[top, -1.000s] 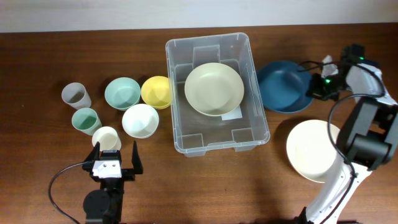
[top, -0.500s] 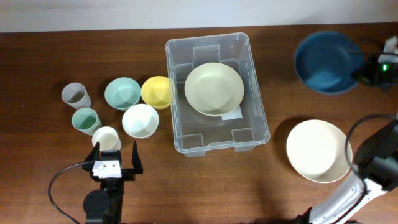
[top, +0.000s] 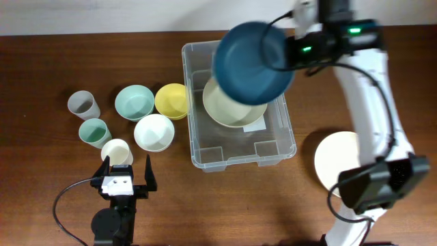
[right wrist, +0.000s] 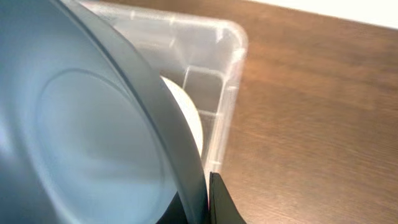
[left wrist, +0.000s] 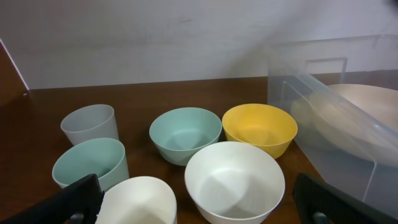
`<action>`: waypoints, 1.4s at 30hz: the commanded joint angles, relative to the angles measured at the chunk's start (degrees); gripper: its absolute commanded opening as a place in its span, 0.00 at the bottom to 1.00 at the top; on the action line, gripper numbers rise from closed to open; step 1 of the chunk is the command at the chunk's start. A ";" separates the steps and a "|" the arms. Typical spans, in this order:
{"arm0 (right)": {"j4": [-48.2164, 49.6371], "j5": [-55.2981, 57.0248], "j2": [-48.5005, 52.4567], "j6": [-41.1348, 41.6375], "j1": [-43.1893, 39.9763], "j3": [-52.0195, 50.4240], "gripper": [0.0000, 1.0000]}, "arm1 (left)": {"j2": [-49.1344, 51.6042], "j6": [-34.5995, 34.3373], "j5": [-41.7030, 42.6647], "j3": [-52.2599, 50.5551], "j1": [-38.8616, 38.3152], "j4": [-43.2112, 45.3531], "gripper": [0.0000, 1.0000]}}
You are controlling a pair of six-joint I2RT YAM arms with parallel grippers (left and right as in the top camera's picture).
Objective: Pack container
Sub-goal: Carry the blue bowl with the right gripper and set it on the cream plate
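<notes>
Swung over the container point(top: 240, 162), the blue dish point(top: 251, 63) clamped in the right tool point(top: 292, 53) hovers above its cream dish point(top: 229, 115).

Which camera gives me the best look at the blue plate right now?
Overhead: the whole blue plate shows, held above the container. The right wrist view sees only part of the plate's surface and rim, too close to judge its position. The left wrist view does not show it.
</notes>
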 commanded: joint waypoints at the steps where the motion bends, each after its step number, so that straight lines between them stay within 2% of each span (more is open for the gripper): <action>1: -0.09 6.75 2.43 -0.35 2.47 -2.05 0.04 | -0.07 0.90 0.44 -0.42 0.04 0.15 0.99; 5: 0.92 6.40 5.64 -0.42 3.69 -4.66 0.04 | -0.07 0.90 0.44 -0.42 0.04 0.15 0.99; 6: 1.25 5.90 6.54 -0.68 3.85 -5.07 0.08 | -0.07 0.90 0.44 -0.42 0.04 0.15 0.99; 7: 1.51 5.25 7.28 -1.11 3.93 -5.27 0.26 | -0.07 0.90 0.44 -0.42 0.04 0.15 0.99; 8: 1.62 4.28 7.85 -1.73 4.00 -5.27 0.40 | -0.07 0.90 0.44 -0.42 0.04 0.15 0.99; 10: 1.95 1.97 8.09 -3.04 4.22 -5.27 0.55 | -0.07 0.90 0.44 -0.42 0.04 0.15 0.99; 12: 2.40 1.55 7.61 -3.23 4.26 -4.74 0.61 | -0.07 0.90 0.44 -0.42 0.04 0.15 0.99; 15: 1.33 3.30 5.73 -3.34 3.76 -2.32 0.63 | -0.07 0.90 0.44 -0.42 0.04 0.15 0.99; 20: -5.14 7.48 0.35 3.72 -2.25 3.54 0.66 | -0.07 0.90 0.44 -0.42 0.04 0.15 0.99; 27: -20.15 6.73 -2.38 10.62 -19.26 3.37 0.71 | -0.07 0.90 0.44 -0.42 0.04 0.15 0.99; 29: -22.25 5.09 -2.38 10.64 -25.33 -0.11 0.72 | -0.07 0.90 0.44 -0.42 0.04 0.15 0.99; 34: -21.09 5.07 -2.36 10.64 -31.45 -10.64 0.76 | -0.07 0.90 0.44 -0.42 0.04 0.15 0.99; 42: -9.38 5.73 -2.36 11.93 -38.69 -30.95 0.77 | -0.07 0.90 0.44 -0.42 0.04 0.15 0.99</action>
